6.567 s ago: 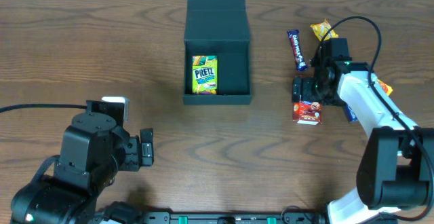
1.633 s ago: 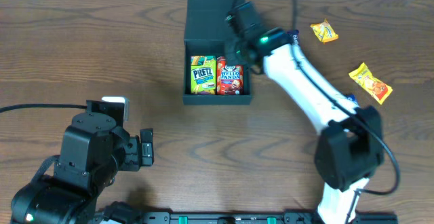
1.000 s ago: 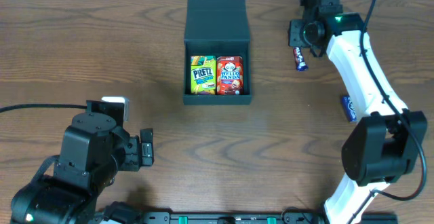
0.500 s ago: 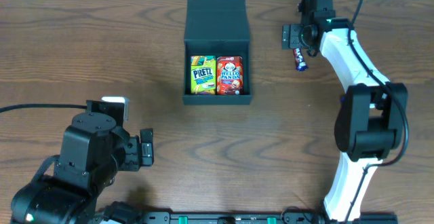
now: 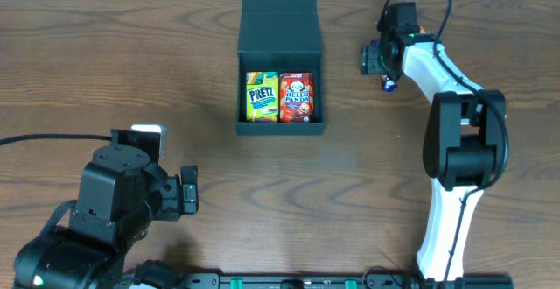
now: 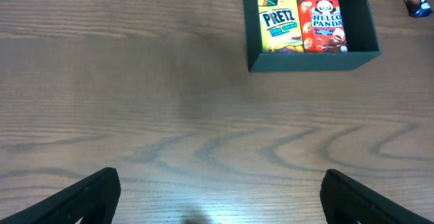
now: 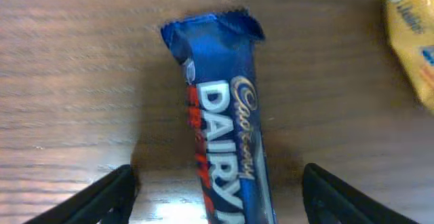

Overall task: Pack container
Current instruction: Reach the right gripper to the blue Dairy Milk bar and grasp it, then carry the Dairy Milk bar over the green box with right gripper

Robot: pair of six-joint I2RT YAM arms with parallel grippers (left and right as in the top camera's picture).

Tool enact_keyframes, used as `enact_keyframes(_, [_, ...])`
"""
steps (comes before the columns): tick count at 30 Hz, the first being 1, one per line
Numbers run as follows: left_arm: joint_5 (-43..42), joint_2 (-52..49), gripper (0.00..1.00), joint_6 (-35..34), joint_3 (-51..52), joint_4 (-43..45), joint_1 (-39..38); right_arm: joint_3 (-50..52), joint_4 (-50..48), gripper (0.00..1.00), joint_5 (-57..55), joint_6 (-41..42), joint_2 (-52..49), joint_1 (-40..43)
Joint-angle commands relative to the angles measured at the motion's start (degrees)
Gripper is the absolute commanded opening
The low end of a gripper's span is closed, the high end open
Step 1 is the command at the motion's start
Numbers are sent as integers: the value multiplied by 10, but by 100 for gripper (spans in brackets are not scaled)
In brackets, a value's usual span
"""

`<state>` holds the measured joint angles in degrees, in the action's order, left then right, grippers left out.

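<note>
Right pincer [image 5: 381, 61] hangs well right of container [image 5: 280, 129]

Hello Panda box [image 5: 297, 97] now in container [image 5: 282, 129] beside Pretz box [image 5: 263, 97], right jaws swung back over Dairy Milk bar [image 7: 224, 129]

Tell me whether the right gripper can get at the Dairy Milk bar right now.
Probably yes. The right gripper is right above the bar, jaws open with a finger on either side. Nothing lies on the bar, and the yellow packet sits clear of it.
</note>
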<state>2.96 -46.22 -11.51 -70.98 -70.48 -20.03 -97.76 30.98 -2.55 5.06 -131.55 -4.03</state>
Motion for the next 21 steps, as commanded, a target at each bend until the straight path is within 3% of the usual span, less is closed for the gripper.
enact_keyframes(1, [0, 2, 95, 12, -7, 0, 2, 0, 0, 66, 5, -4, -6, 3])
enact_keyframes(5, [0, 2, 95, 12, -7, 0, 2, 0, 0, 44, 13, -4, -9, 3])
enact_keyframes(9, [0, 2, 95, 12, -7, 0, 2, 0, 0, 32, 30, -4, -10, 3])
enact_keyframes(21, [0, 2, 95, 12, -7, 0, 2, -11, 38, 16, 82, 12, 6, 2])
